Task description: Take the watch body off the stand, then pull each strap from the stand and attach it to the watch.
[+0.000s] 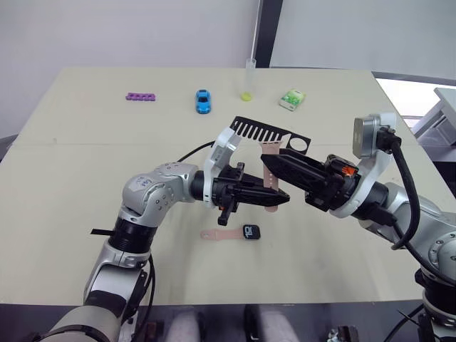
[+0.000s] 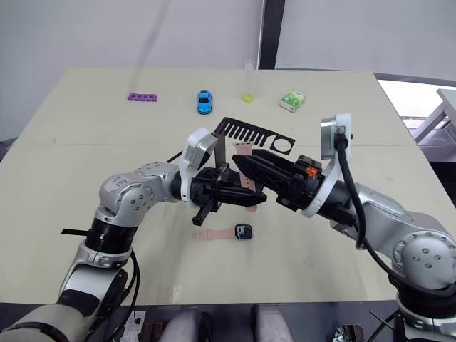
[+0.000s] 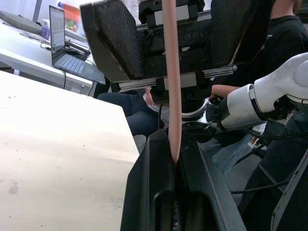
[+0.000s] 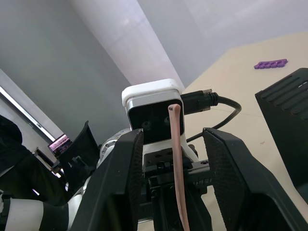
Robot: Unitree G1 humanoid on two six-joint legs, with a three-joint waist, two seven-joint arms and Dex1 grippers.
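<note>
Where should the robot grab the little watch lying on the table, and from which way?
Probably from straight above, fingers closing across the watch body on its two free edges. It lies flat on the table, so only the top is open, and a pink strap already sticks out toward the robot's left, blocking that end.

Beige table: purple strip, blue toy car, green-white box, stand, watch body joined to strap.

Evenly and brightly lit from overhead, with faint soft shadows on the pale beige tabletop and close-up blur in wrist views.
</note>
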